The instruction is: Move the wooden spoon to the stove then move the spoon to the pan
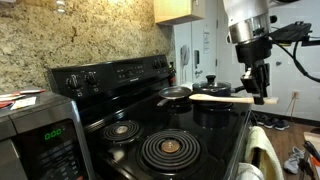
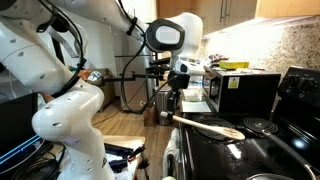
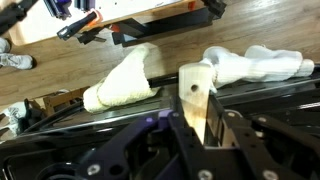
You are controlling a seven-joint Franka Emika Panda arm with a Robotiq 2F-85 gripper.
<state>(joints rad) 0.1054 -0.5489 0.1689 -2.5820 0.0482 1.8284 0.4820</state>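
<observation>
My gripper (image 1: 259, 88) is shut on the handle end of the wooden spoon (image 1: 215, 99) and holds it level above the black stove (image 1: 200, 135). The spoon's bowl points toward the small silvery pan (image 1: 175, 95) at the back and is well short of its rim. In an exterior view the gripper (image 2: 175, 103) holds the spoon (image 2: 212, 126) over the stove's front edge, with the pan (image 2: 259, 126) beyond the bowl. In the wrist view the tan handle (image 3: 196, 100) stands between the fingers (image 3: 205, 128).
A dark lidded saucepan (image 1: 214, 84) sits on a back burner behind the spoon. A grey microwave (image 1: 35, 140) stands beside the stove. Coil burners (image 1: 170, 148) lie in front. White towels (image 3: 125, 80) hang at the stove's front.
</observation>
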